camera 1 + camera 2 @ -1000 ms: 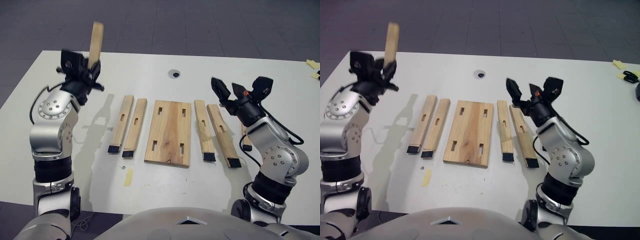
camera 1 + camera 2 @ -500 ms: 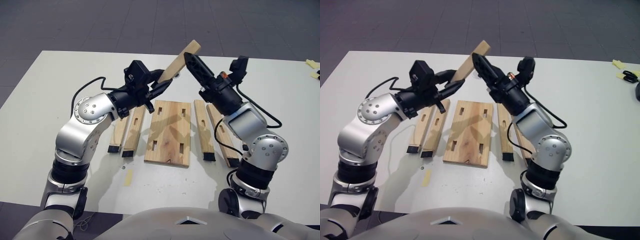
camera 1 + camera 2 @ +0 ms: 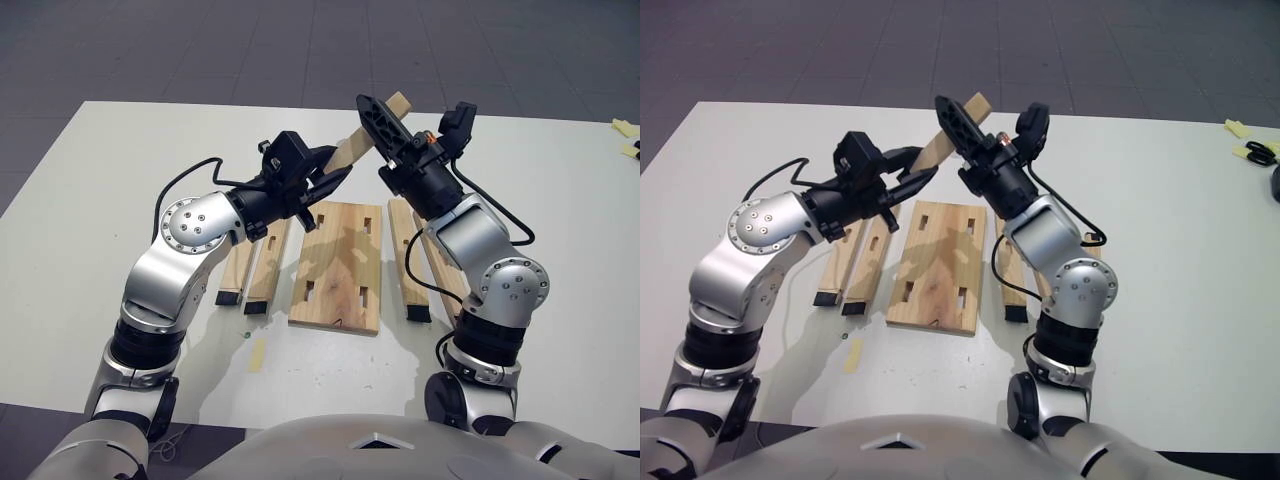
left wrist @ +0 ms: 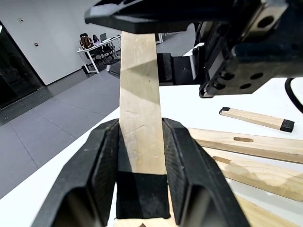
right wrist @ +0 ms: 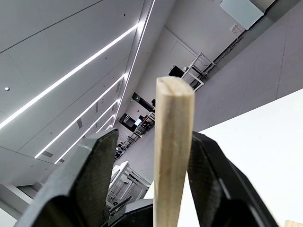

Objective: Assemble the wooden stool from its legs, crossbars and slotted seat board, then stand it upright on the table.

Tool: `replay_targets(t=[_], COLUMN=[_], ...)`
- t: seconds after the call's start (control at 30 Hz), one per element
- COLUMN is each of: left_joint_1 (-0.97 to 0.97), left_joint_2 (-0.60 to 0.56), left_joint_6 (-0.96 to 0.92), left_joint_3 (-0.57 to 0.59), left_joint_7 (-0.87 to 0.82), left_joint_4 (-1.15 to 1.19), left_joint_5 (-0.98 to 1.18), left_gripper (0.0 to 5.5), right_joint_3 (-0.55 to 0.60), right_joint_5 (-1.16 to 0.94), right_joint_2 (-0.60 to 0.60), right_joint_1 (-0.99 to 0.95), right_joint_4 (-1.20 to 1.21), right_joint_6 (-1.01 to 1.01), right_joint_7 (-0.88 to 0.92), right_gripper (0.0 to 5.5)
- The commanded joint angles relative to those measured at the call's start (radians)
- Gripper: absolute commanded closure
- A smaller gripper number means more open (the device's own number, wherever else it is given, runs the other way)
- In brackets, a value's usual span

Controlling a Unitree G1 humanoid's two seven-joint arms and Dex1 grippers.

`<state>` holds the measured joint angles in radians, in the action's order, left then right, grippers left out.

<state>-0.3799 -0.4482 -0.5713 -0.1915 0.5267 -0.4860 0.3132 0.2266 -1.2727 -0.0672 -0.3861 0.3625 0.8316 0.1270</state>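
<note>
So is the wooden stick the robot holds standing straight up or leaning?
Leaning. The pale wooden stick slants up from the left gripper, which clamps its lower end, to the open right gripper, above the table.

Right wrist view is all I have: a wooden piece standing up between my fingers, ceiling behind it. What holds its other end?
Observer: The left gripper is shut on the wooden piece, at its black-capped end.
Operator: Where is the seat board?
Observer: The seat board lies flat on the table between the two arms, slots facing up.
Operator: And the legs?
Observer: Four slotted legs lie flat beside the board, two on its left and two on its right, black caps toward the robot.
</note>
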Motion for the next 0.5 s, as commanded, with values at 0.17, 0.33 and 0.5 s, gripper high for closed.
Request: replay_targets(t=[0.17, 0.33, 0.5], left_joint_1=[0.020, 0.031, 0.054], left_joint_2=[0.000, 0.014, 0.059], left_joint_6=[0.014, 0.026, 0.033], left_joint_3=[-0.011, -0.021, -0.027], left_joint_7=[0.008, -0.006, -0.070], left_joint_4=[0.010, 0.009, 0.008], left_joint_5=[-0.030, -0.043, -0.073], left_gripper=[4.20, 4.20, 3.66], right_joint_3=[-0.015, 0.002, 0.031], right_joint_5=[-0.017, -0.049, -0.031], right_joint_2=[0.028, 0.039, 0.098], right_joint_1=[-0.002, -0.002, -0.003], right_joint_4=[0.006, -0.006, -0.035], right_joint_6=[-0.043, -0.068, -0.075], right_joint_7=[-0.001, 0.001, 0.011], right_gripper=[4.31, 5.01, 5.07])
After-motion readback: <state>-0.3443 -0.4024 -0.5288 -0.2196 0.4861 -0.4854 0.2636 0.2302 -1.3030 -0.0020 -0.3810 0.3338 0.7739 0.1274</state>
